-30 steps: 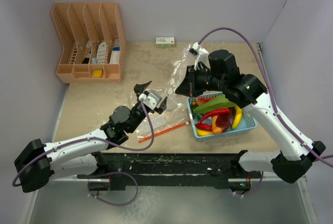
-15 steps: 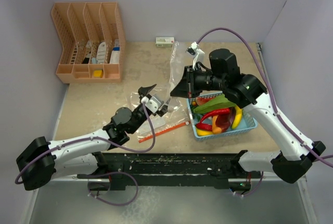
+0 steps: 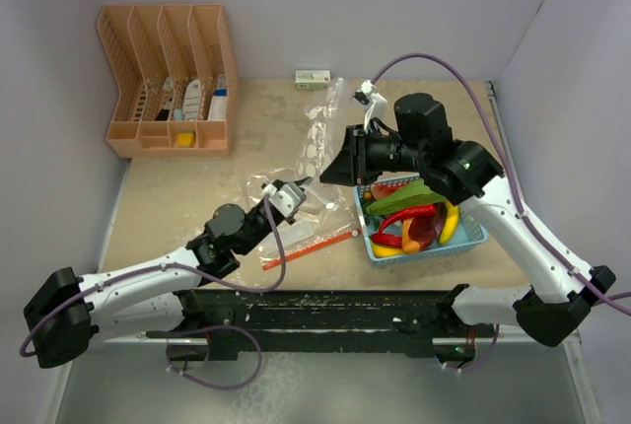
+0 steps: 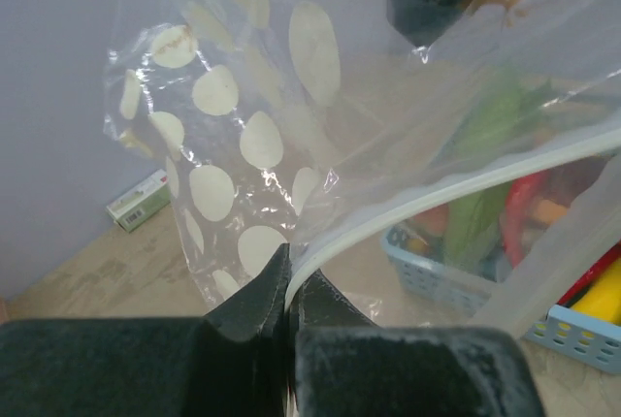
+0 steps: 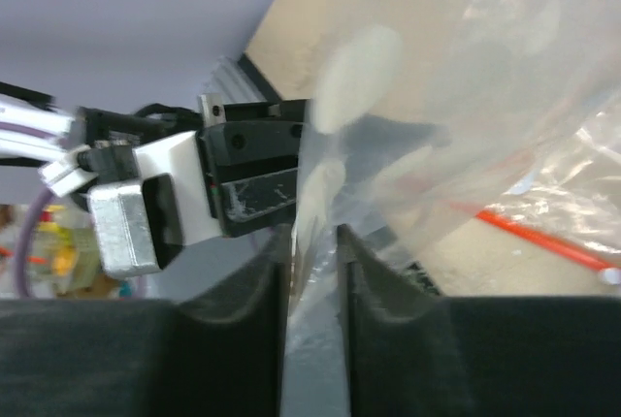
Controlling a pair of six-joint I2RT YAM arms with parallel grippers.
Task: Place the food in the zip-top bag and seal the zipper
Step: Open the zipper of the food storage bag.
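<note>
From the top external view, the clear, floppy zip-top bag (image 3: 317,138) printed with white dots hangs in the middle of the frame, stretched between the two arms above the beige surface (image 3: 177,197). The left gripper (image 3: 301,184) meets the bag's lower end just left of centre. The right gripper (image 3: 333,174) meets its right side. The thin red-orange zipper (image 3: 308,247) lies on the surface below them, slanting up to the right. Right of centre sits a light blue plastic basket (image 3: 473,237). In it is the food (image 3: 414,212): green leafy pieces, red peppers and yellow pieces. An orange slotted plastic organizer (image 3: 168,79) stands at upper left, and a small green-and-white box (image 3: 313,77) lies at top centre.

In the left wrist view, the left gripper (image 4: 288,264) is clenched on the bag's edge at bottom centre, and dotted film (image 4: 243,136) rises above it. The basket (image 4: 417,262) and food (image 4: 495,116) show blurred through the plastic at right. The box (image 4: 139,201) lies at left.

In the right wrist view, the right gripper (image 5: 312,252) stands at bottom centre with its jaws a narrow slit apart and bag film (image 5: 466,97) running between them. Whether they pinch it I cannot tell. The left gripper (image 5: 291,167) appears at centre left, against the film. The zipper (image 5: 534,233) shows at right.
</note>
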